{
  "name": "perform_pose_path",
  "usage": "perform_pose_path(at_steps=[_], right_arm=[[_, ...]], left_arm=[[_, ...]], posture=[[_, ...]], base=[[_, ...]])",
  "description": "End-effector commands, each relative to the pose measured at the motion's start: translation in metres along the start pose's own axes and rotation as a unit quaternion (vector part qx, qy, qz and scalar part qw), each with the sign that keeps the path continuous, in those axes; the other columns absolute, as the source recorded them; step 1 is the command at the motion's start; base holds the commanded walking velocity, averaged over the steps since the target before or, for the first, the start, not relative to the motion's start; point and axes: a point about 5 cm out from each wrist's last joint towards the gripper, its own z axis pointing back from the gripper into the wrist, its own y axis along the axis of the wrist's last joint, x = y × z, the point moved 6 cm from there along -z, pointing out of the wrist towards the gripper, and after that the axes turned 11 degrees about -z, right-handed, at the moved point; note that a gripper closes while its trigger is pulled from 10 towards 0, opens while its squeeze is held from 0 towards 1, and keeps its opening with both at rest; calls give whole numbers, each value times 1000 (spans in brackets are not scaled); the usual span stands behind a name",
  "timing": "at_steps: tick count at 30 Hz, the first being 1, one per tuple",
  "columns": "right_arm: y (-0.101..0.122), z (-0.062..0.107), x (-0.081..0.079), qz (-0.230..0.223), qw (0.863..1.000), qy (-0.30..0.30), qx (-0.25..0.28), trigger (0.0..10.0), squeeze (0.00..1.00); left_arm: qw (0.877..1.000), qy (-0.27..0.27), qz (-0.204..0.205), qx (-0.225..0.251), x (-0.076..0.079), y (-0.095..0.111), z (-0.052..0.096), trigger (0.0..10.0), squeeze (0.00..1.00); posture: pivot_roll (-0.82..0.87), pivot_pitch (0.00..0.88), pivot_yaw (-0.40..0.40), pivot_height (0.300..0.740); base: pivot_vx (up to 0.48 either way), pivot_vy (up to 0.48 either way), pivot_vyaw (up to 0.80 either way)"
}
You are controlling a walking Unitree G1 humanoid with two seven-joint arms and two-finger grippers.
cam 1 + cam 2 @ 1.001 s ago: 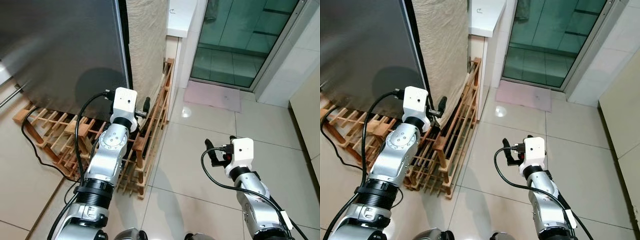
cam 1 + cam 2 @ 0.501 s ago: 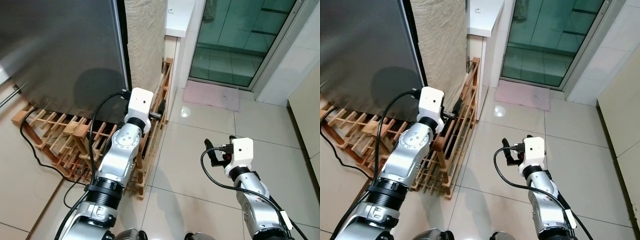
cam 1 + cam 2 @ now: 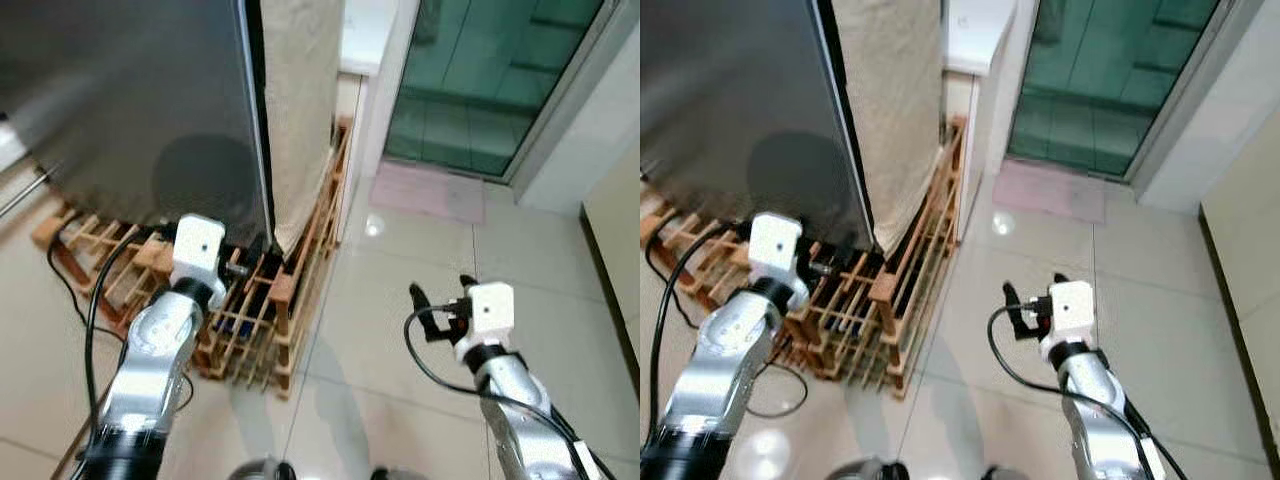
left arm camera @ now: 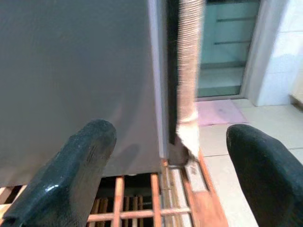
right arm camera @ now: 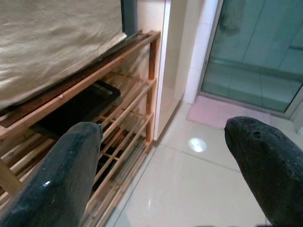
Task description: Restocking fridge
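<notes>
Left end effector (image 3: 232, 268): fingers spread wide, empty, now low over the wooden rack (image 3: 262, 318), just in front of the fridge door (image 3: 130, 110). Half a second ago it sat further right, near the door's edge; it has pulled back leftward and down. Right end effector (image 3: 438, 297): wide, empty, unmoved over the tiled floor (image 3: 400, 260). Fridge closed, cloth (image 3: 298, 110) hanging beside it. Judgement: restocking not begun; door unopened.
</notes>
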Motion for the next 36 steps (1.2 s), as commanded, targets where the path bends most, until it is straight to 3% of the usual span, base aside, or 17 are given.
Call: perform_pose_path(at_steps=[1, 3, 7, 11, 29, 36], right_arm=[[3, 3, 3, 0, 1000, 0, 0, 10000, 0], [2, 16, 11, -1, 1000, -13, 0, 10000, 0], [2, 18, 12, -4, 1000, -17, 1, 10000, 0], [6, 12, 9, -2, 1000, -12, 7, 10000, 0], [11, 6, 7, 5, 1000, -10, 17, 10000, 0], [12, 3, 5, 8, 1000, -5, 18, 10000, 0]], left_arm=[[999, -17, -6, 28, 5, 13, 1, 10000, 0], [999, -13, 6, 29, 16, 8, 19, 10000, 0], [999, -11, 20, 27, 27, 9, 25, 10000, 0], [997, -17, 33, 69, 32, 33, 19, 10000, 0], [995, -1, 46, 89, 30, 49, 11, 10000, 0], [995, -18, 28, 94, 39, 54, 6, 10000, 0]], posture=[[-30, 18, -7, 731], [-38, 10, -10, 731], [-37, 7, -10, 731], [-30, 0, -10, 731], [-35, 0, -18, 731], [-37, 0, -18, 731]], base=[[0, 0, 0], [0, 0, 0], [0, 0, 0], [0, 0, 0], [377, 0, 0], [0, 0, 0]])
